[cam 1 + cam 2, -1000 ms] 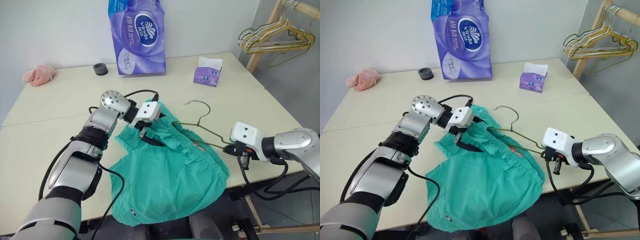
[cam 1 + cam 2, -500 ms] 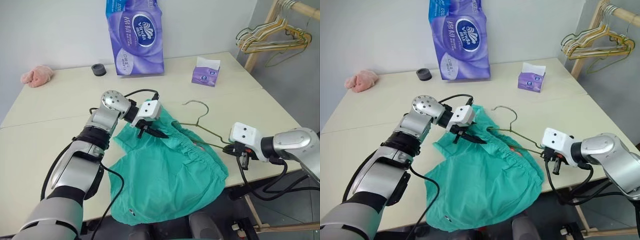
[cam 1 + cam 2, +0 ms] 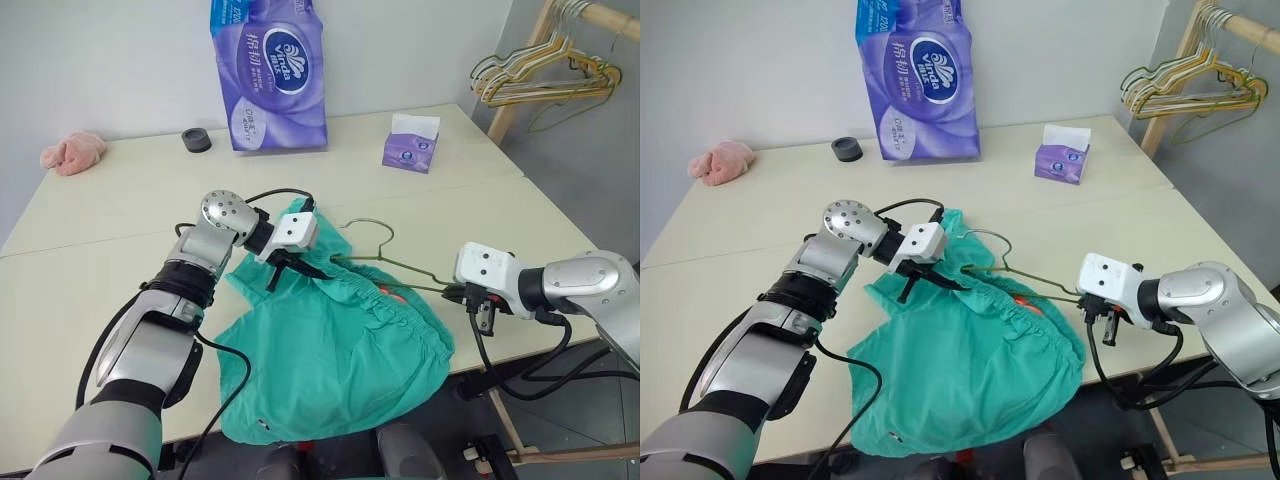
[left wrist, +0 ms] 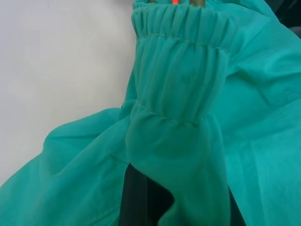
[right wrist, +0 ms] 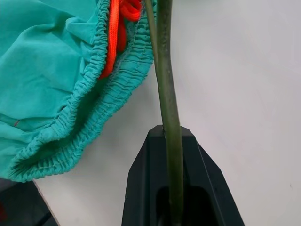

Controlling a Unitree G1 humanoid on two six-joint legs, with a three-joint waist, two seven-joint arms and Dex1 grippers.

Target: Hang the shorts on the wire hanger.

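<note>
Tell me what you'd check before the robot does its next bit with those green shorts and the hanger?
1. Right gripper shut on the wire hanger: ok.
2. Left gripper shut on the shorts at the waistband: ok.
3. Hanger end inside the waistband: ok, wire enters the fabric.
4. Shorts fully hung on the hanger: not ok, mostly spread on the table.
5. Orange drawstring free of the wire: cannot tell.
</note>
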